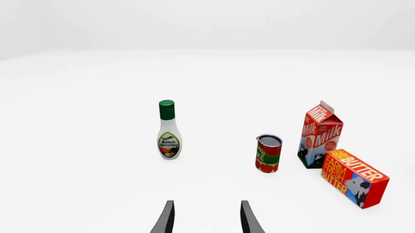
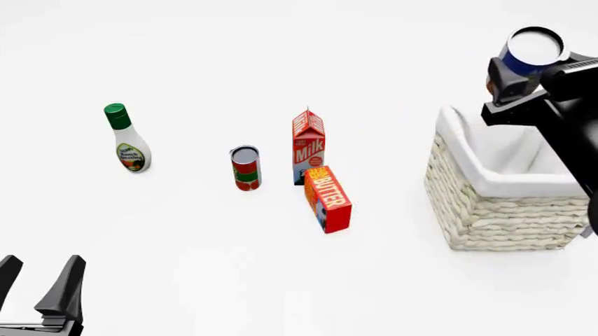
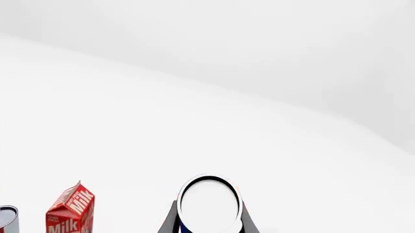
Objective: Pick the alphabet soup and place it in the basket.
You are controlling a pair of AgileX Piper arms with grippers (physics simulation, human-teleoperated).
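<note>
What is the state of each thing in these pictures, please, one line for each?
alphabet soup: held in the air over the basket, in the right pincer.
right pincer: shut on the alphabet soup.
left pincer: open, holding nothing.
basket: upright; nothing shows in the part of its lining in view.
red-and-green can: upright.
milk carton: upright.
butter box: lying down.
ranch dressing bottle: upright, cap on.

Front camera sits high behind the arms, looking forward and down across the white table [image 2: 280, 280], taking it all in from afar. Left wrist camera rides low, facing the milk carton [image 1: 319, 134] and ranch dressing bottle [image 1: 168, 130] at mid-range. Right wrist camera hangs high, aimed outward; it shares the milk carton [image 3: 70, 209] with both.
</note>
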